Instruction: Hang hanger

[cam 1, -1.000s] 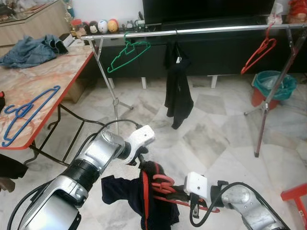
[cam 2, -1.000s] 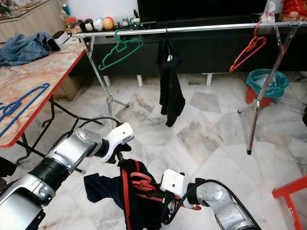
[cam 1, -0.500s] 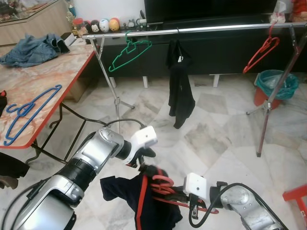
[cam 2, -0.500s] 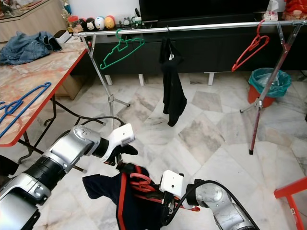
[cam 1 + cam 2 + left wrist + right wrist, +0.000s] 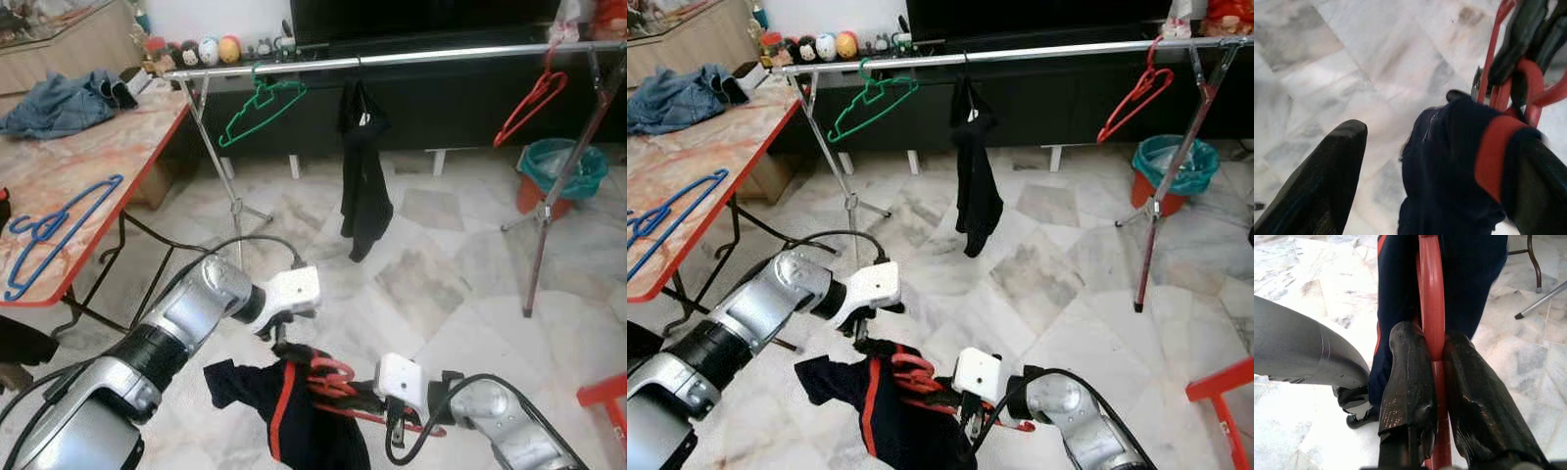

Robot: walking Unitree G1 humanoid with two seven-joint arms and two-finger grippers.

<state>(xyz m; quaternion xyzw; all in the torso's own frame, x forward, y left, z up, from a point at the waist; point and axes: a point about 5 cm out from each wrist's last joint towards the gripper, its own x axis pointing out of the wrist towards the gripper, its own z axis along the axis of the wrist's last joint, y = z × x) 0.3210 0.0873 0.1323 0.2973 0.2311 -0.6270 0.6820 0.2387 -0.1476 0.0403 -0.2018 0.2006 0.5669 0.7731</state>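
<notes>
A red hanger (image 5: 338, 384) carries a dark navy garment with a red stripe (image 5: 294, 416), low over the marble floor in front of me. My right gripper (image 5: 355, 390) is shut on the hanger's red bar (image 5: 1432, 333), one black finger on each side. My left gripper (image 5: 282, 333) hovers open just above the garment's top. In the left wrist view its fingers (image 5: 1317, 181) stand wide apart with the navy cloth (image 5: 1449, 161) between them. The silver clothes rail (image 5: 441, 54) runs across the far side of the room.
On the rail hang a green hanger (image 5: 257, 108), a black garment (image 5: 364, 186) and another red hanger (image 5: 529, 96). A marble-topped table (image 5: 108, 157) at left holds a blue hanger (image 5: 54, 230) and jeans (image 5: 59, 103). A teal bin (image 5: 563, 166) and red stool (image 5: 607, 397) stand at right.
My left wrist has turned and sits a little higher above the garment. The garment hangs about as before. My right gripper keeps its hold.
</notes>
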